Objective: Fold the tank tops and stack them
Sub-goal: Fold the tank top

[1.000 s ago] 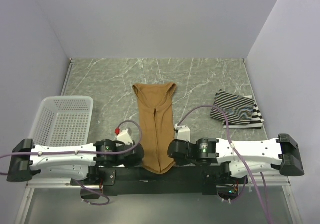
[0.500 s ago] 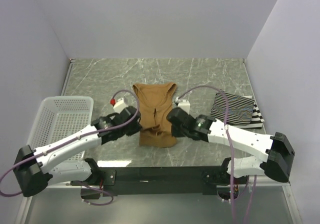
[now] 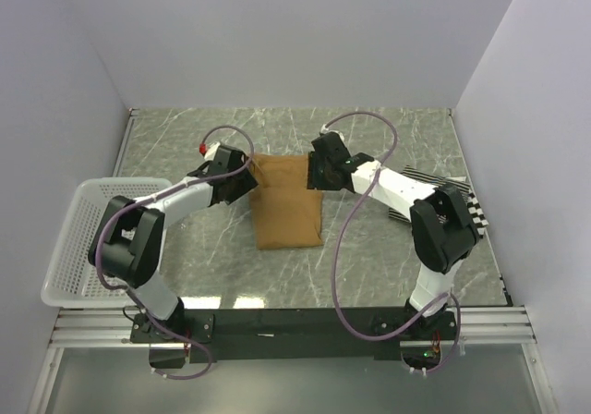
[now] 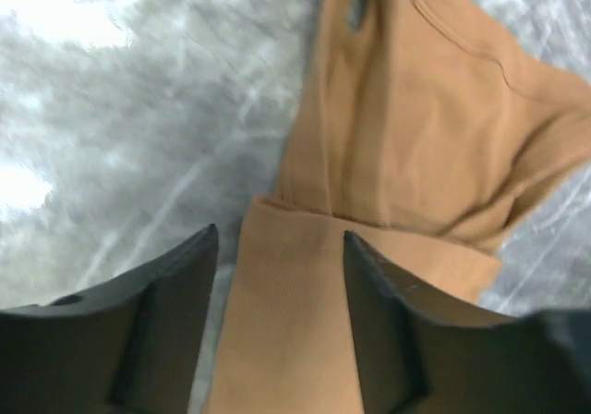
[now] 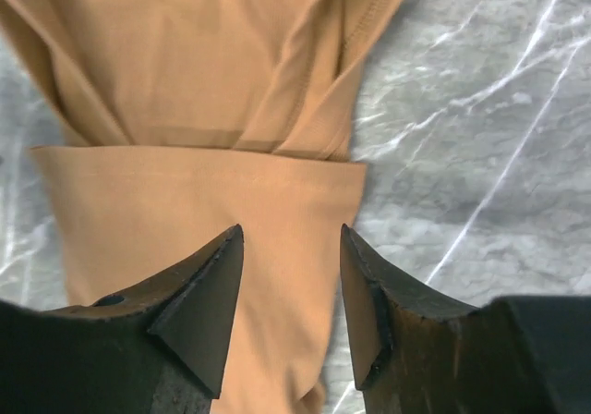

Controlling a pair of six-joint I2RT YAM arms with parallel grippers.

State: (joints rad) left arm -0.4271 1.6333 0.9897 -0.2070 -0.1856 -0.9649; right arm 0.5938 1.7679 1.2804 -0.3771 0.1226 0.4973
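Nearest the arm bases, the marbled table (image 3: 388,248) lies bare. At its left edge stands a white mesh basket (image 3: 102,220), with nothing visible in it.

Further in, at the middle of the table, is the tan tank top (image 3: 288,213), doubled over on itself into a rough rectangle. Its closed fold is on the near side and its loose hem lies across the far part. Both wrist views show that hem as a straight edge. Beyond it the strap and neck end sticks out, creased and bunched rather than flat.

Both arms reach to that far edge. The left gripper (image 4: 280,237) is at the hem's left corner and the right gripper (image 5: 291,232) at its right corner. Each has its jaws spread with tan cloth showing between them, and neither is pinching anything. I cannot tell whether a fingertip touches the fabric.

To the right, well apart from the tan top, the striped tank tops (image 3: 474,216) lie largely hidden under the right arm.

The main risk, as I judge it, is at the hem. If a fingertip rests on the cloth or is snagged in it, pulling the arm away would drag the corner back and open the fold. The bunched straps could also leave the bundle lopsided, so anything stacked on it might slide. The right arm passes over the striped pile, so a low sweep could rumple or shift it. The tan top has not yet joined that pile.
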